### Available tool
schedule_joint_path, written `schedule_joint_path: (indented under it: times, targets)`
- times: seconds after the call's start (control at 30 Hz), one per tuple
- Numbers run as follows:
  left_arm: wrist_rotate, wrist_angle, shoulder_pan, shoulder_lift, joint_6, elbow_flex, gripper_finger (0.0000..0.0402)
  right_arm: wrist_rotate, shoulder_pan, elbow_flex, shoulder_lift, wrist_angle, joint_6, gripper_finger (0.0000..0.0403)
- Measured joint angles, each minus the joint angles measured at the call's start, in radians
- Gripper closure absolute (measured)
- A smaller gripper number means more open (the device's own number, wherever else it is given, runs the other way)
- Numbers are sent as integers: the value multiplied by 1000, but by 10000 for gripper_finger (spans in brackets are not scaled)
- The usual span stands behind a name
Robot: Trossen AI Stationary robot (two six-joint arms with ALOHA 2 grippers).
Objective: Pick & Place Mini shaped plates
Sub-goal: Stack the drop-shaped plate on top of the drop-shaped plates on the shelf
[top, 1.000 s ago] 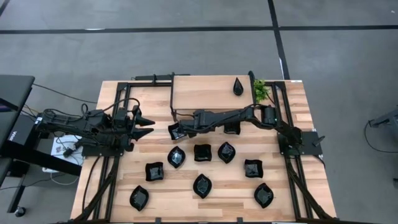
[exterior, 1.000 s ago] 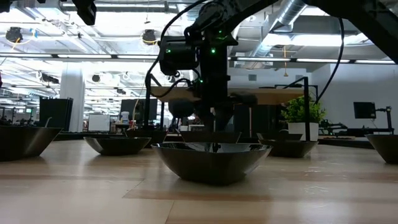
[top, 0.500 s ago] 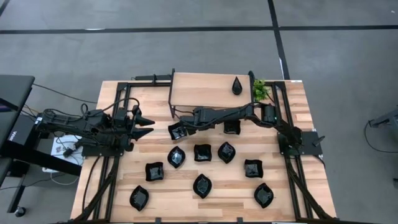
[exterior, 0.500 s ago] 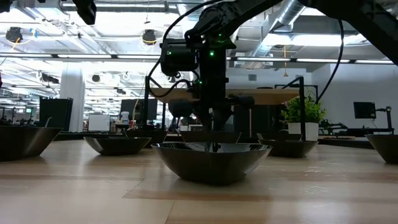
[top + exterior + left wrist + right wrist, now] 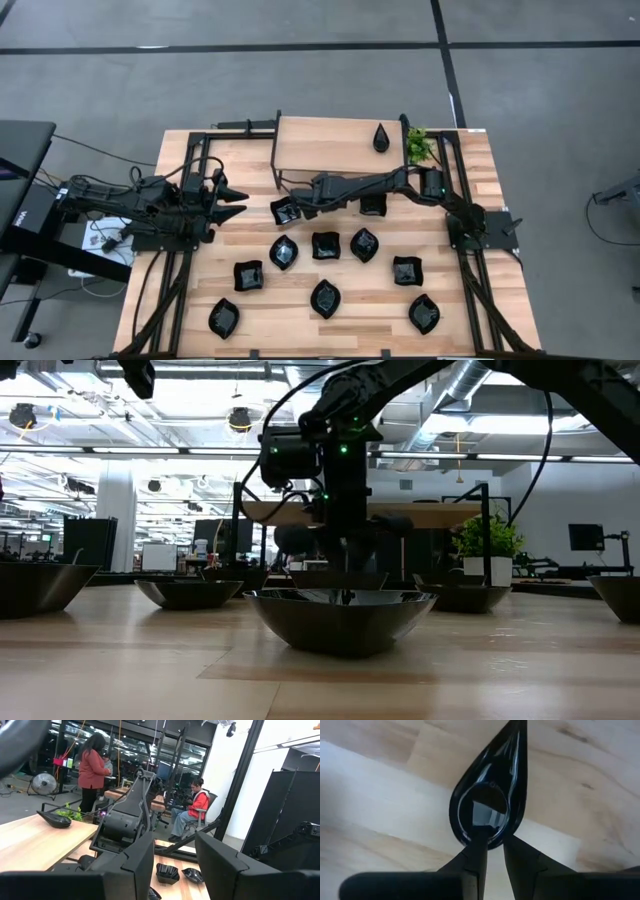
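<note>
My right gripper (image 5: 293,207) reaches from the right side across the table's middle and is shut on a glossy black teardrop plate (image 5: 490,795). In the high view that plate (image 5: 284,211) is hidden under my right arm. The low view has this gripper (image 5: 348,550) pointing down behind the nearest dish (image 5: 340,618). Several more black plates lie on their bases on the table, among them a square (image 5: 326,245) and a leaf oval (image 5: 325,297). Another teardrop (image 5: 383,138) rests on the raised board. My left gripper (image 5: 238,201) waits open at the table's left. My right gripper holds the teardrop plate by the rim of its wide, rounded end (image 5: 495,834). One finger (image 5: 476,851) is over the hollow inside and the other is outside the wall. The fingers come from above, along the plate's length. The pointed end (image 5: 520,730) sticks out away from them, and the plate looks lifted off the wood.
A raised wooden board (image 5: 330,150) spans the far middle, with a small green plant (image 5: 418,145) at its right end. Black frame rails run down both sides of the table. A bare strip of wood lies between the board and the rows of plates. People are in the room beyond.
My right gripper has stayed almost where it was with the teardrop plate still in its hold. The forearm has straightened slightly.
</note>
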Motion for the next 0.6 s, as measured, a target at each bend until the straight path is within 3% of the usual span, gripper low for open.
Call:
schedule_joint_path:
  times: [0.6]
  targets:
    - [0, 8, 0, 0, 0, 0, 257, -67, 4, -6, 0, 0, -9, 344]
